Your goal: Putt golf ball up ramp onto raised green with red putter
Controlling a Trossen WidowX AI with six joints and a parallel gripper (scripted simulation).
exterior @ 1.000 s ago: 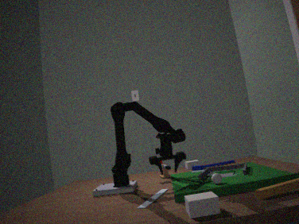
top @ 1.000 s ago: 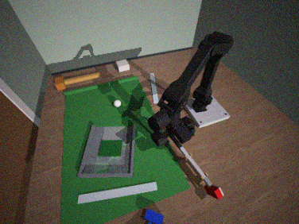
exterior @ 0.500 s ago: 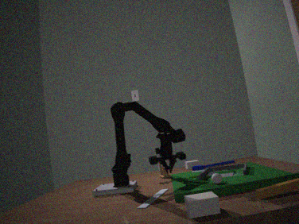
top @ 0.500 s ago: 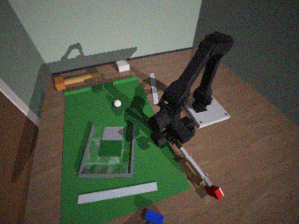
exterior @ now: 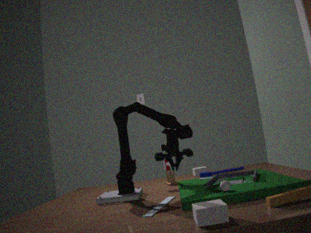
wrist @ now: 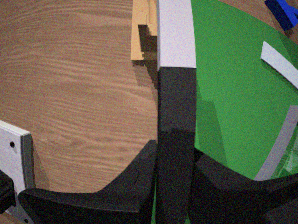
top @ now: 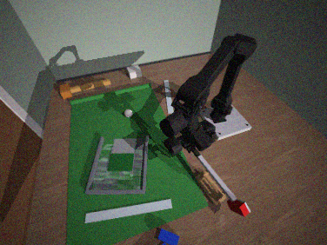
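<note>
The putter's red head (top: 239, 208) (exterior: 167, 166) is at the front right beyond a wooden rest. Its pale shaft (top: 217, 177) (wrist: 176, 35) runs back to a black handle (wrist: 176, 100). My gripper (top: 193, 149) (exterior: 175, 167) (wrist: 165, 145) points down and is shut on that handle, one finger on each side. The white golf ball (top: 128, 113) (exterior: 225, 185) sits on the green mat (top: 83, 126) (exterior: 190, 200) (wrist: 217, 90), outside the wrist view. The ramp structure has grey rails (top: 145, 169) (wrist: 277, 145), a light grey slope (top: 123, 145) and a green patch (top: 121, 162).
The wooden rest (top: 210, 187) (wrist: 137, 42) lies under the shaft. A white bar (top: 128, 211) (wrist: 280, 62) crosses the mat. A blue object (top: 169, 236) (wrist: 284, 12), an orange mallet (top: 84, 88) (exterior: 289, 197), a white block (top: 134, 72) (exterior: 211, 213) and a pale strip (top: 168, 96) (exterior: 159, 206) lie around.
</note>
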